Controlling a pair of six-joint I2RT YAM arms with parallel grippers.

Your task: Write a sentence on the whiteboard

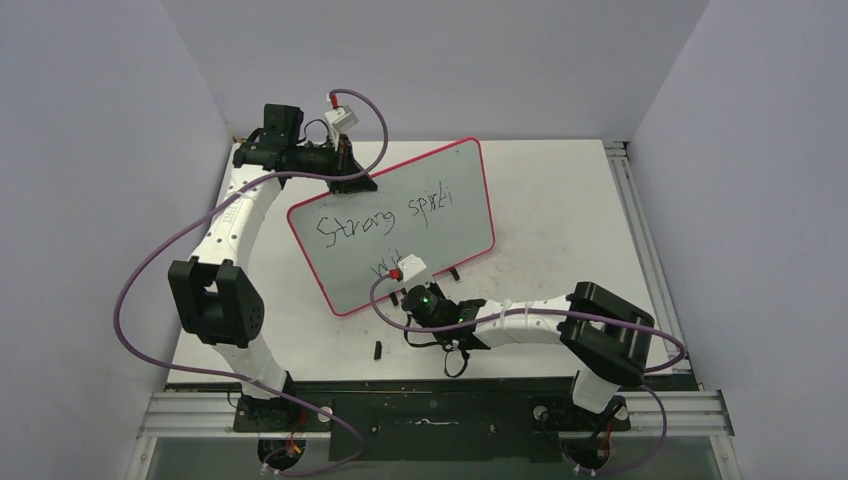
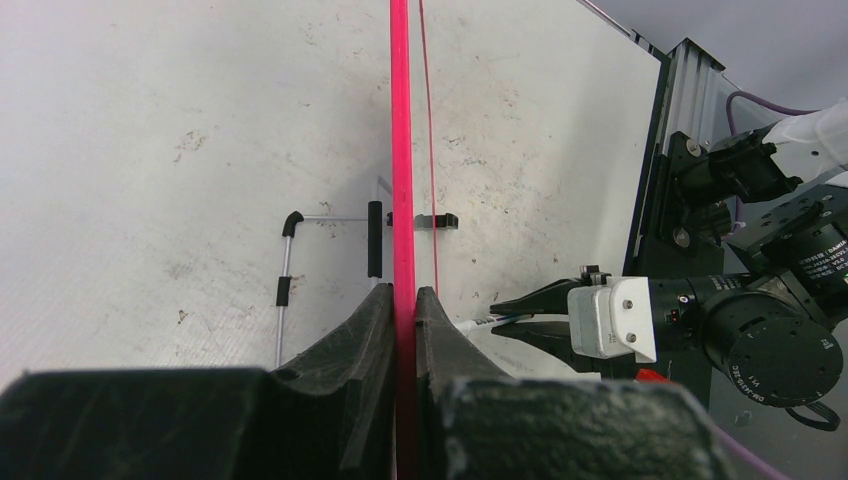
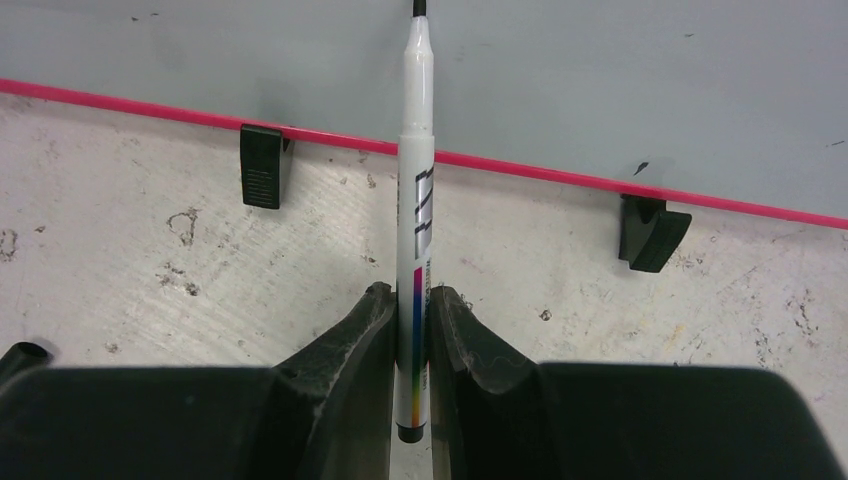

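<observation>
The whiteboard (image 1: pixel 450 235) stands propped on the worktop (image 1: pixel 570 200), left of centre. My left end effector (image 2: pixel 403 292) is clenched on its pink rim at the far edge. The right end effector (image 3: pixel 412 290) grasps the marker (image 3: pixel 417 180) low on its barrel. I judge the board stiff, light and glossy, apt to tip under pen pressure, so the rim is the place to hold. Only the overhead view shows the sentence (image 1: pixel 385 215), its second line barely started. The right wrist view shows two black feet (image 3: pixel 262 165), but I cannot tell whether the tip touches.
</observation>
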